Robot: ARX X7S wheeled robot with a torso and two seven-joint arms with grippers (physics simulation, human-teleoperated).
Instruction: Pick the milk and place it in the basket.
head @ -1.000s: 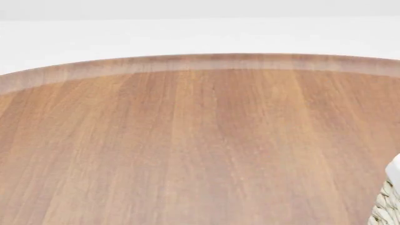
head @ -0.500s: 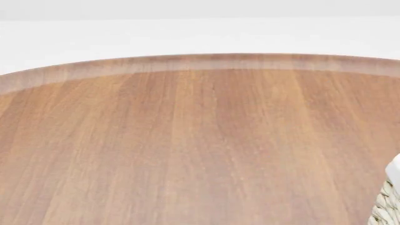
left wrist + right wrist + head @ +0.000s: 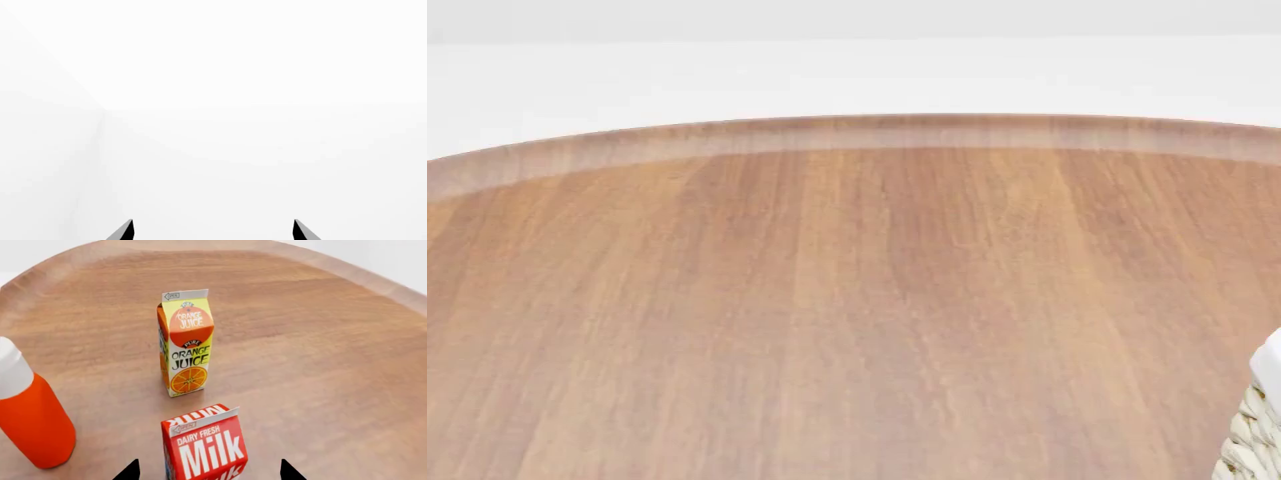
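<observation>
Right wrist view: red gable-top carton (image 3: 203, 447) reads "Dairy Fresh Milk", between the right gripper's (image 3: 207, 471) wide-spread fingertips. Behind stands a yellow "Pure Orange Juice" carton (image 3: 185, 342). Left gripper (image 3: 212, 231) gapes empty.

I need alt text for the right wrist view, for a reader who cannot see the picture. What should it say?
A red gable-top milk carton stands upright on a round brown wooden table, between the two dark tips of the open right pincer. Behind it stands a taller orange-yellow orange juice carton, and to one side an orange bottle with a white cap.
</observation>
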